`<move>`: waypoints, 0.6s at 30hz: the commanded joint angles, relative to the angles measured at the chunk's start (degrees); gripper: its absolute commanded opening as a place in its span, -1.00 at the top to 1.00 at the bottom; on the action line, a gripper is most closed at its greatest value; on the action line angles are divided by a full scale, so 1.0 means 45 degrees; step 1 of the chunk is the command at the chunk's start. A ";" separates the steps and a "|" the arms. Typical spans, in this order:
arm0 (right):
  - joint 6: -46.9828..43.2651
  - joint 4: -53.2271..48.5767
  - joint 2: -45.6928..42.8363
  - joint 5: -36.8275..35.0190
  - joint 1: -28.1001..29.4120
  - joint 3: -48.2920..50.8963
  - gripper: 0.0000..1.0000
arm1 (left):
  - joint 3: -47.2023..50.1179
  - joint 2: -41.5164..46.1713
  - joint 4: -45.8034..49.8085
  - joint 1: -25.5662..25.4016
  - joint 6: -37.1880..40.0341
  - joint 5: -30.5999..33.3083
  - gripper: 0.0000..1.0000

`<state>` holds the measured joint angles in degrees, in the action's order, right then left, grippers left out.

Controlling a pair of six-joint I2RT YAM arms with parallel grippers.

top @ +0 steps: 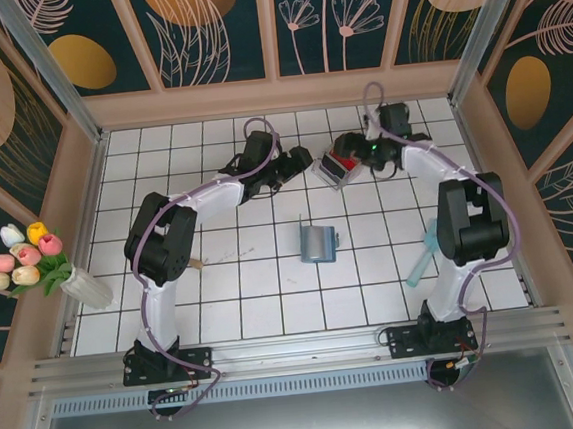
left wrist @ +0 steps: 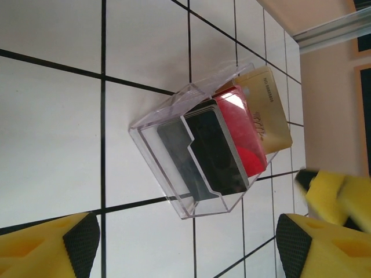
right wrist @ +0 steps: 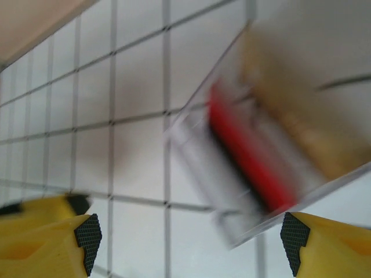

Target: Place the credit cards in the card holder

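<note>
The white tiled table (top: 225, 310) is the biggest thing here, and both arms are stretched out to its far side. The left gripper (top: 292, 164) and right gripper (top: 362, 154) face each other, with a clear plastic rack (top: 335, 168) sitting between them.

On the left wrist cam, the left gripper (left wrist: 186, 243) is spread wide. Its yellow fingers (left wrist: 52, 249) hold nothing and touch nothing. The rack (left wrist: 152, 136) sits just ahead of the tips, skewed across the tile lines.

The right gripper (right wrist: 185, 243) is wide open and empty too, with the rack just ahead of it, more toward its right finger. That view is blurry, so I can't tell if it's touching.

The teal-blue object lies well back from both grippers, toward the arm bases.

The cards all stand in the rack. The black card (left wrist: 223, 153) is nearest the left gripper, the red card (left wrist: 246, 136) is behind it, and the tan card (left wrist: 269, 107) is farthest.
</note>
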<state>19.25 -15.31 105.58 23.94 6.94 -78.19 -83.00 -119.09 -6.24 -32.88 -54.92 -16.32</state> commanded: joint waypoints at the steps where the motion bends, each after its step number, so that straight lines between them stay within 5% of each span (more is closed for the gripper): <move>1: -0.0974 -0.1105 0.1522 -0.1513 -0.0760 -0.2590 -0.68 | -0.0118 -0.0560 -0.0806 0.0110 -0.0407 -0.0611 -0.65; 9: -0.1435 -0.3322 0.5942 0.0675 -0.1419 -0.8349 -0.68 | -0.1886 -0.1953 -0.0742 0.0131 -0.0807 -0.1489 -0.62; 18: -0.1625 -0.3293 0.6794 0.3745 -0.0977 -0.8292 -0.63 | -0.1977 -0.2218 -0.0742 0.0120 -0.0961 -0.1552 -0.63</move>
<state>13.96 -27.75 136.90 34.37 1.04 -115.44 -90.76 -128.55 -7.99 -32.88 -58.63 -22.28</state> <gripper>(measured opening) 0.815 0.813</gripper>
